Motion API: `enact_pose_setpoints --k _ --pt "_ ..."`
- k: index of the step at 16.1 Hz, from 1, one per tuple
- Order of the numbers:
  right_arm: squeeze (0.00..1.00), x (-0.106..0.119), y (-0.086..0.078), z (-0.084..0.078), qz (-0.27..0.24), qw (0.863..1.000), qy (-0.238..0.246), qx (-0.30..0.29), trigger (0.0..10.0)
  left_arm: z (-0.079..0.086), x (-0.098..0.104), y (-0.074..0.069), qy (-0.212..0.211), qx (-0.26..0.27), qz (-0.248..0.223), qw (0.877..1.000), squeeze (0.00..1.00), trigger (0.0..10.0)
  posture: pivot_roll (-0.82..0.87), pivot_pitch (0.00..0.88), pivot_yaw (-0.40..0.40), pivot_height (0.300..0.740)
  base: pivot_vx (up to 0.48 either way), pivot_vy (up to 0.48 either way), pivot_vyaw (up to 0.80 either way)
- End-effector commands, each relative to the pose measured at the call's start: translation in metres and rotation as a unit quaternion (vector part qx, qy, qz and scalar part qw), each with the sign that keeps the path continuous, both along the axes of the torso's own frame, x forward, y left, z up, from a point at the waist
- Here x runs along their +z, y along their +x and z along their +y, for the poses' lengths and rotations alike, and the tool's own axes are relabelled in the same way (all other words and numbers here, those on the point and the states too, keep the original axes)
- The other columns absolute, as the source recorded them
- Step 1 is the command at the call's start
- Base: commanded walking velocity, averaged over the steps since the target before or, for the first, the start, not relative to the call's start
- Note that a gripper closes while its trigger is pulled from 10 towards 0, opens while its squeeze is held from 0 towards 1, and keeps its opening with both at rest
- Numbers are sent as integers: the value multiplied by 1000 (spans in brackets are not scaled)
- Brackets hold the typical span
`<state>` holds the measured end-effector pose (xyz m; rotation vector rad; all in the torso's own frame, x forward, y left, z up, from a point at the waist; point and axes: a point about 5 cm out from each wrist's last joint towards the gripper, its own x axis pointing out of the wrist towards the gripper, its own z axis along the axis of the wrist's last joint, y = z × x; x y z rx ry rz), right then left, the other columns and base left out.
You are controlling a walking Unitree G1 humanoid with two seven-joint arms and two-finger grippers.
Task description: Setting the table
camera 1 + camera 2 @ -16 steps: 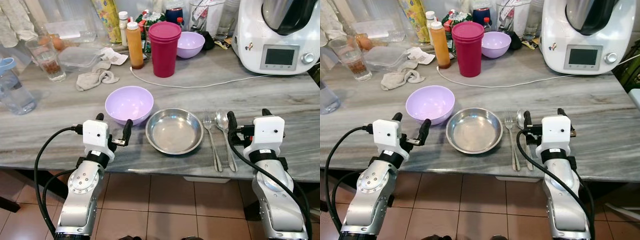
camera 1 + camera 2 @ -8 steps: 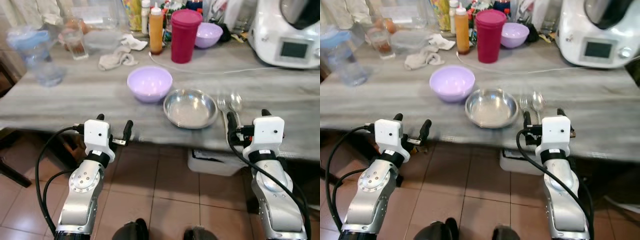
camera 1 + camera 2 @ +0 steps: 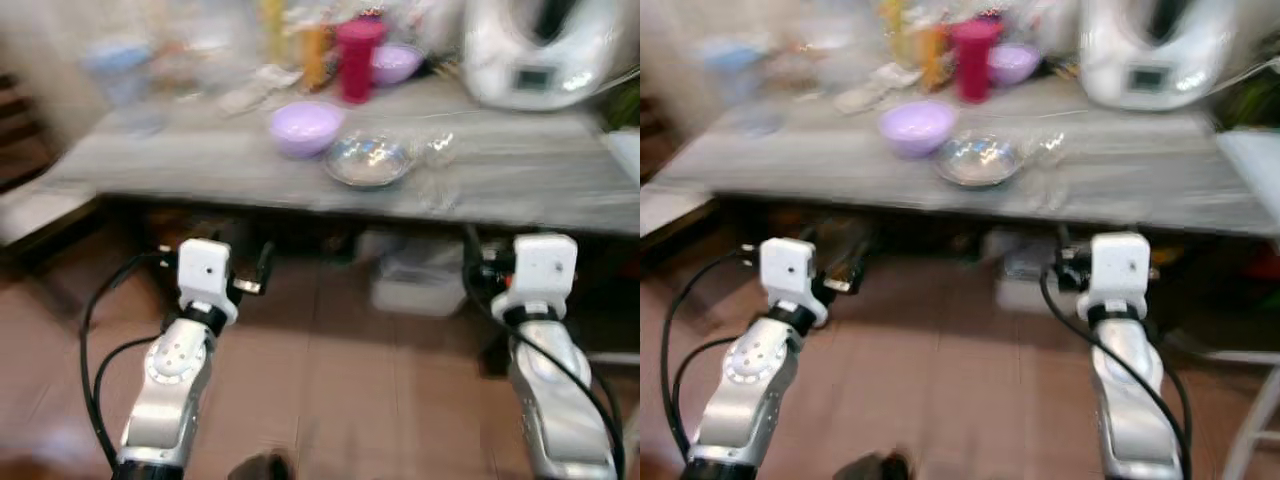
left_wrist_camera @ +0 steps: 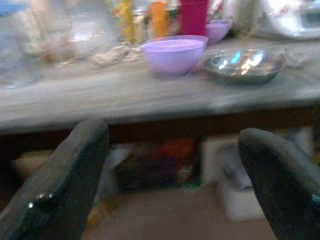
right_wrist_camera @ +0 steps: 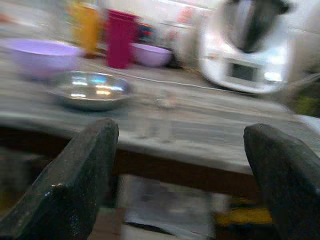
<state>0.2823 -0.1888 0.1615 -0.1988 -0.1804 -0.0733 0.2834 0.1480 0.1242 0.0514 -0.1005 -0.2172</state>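
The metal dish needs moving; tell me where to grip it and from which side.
Pinch the steel dish by its thin near rim, coming from the table's front edge. It is shallow and sits upright, with the purple bowl close at its left.

Lilac bowl (image 3: 306, 128), silver dish (image 3: 368, 160), magenta cup (image 3: 359, 58), grey-veined table (image 3: 520, 175).

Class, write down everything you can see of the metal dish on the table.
The metal dish is a shallow round bowl of shiny silvery metal, reflecting blurred light. It sits upright on the grey marbled table and looks empty, though the pictures are blurred. The lilac bowl stands just beside it on the robot's left; whether they touch cannot be told. On its other side a faint glint suggests cutlery, too smeared to name. Neither gripper is near it.
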Motion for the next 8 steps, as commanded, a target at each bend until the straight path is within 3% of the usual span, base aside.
enact_pose_setpoints --k 1,7,8 --pt "0 -6 -4 -6 8 1000 0 -15 10000 -4 1 0 -2 -16 -4 1000 0 10000 -250 102 47 740 0 0 0" --pt "0 -8 -4 -9 13 999 1 -31 10000 -16 3 0 -22 -39 -12 999 0 10000 -250 102 47 740 0 0 0" --pt "0 -8 -3 -10 15 999 2 -33 10000 -19 3 1 -26 -43 -13 999 0 10000 -249 101 48 740 0 0 -513"
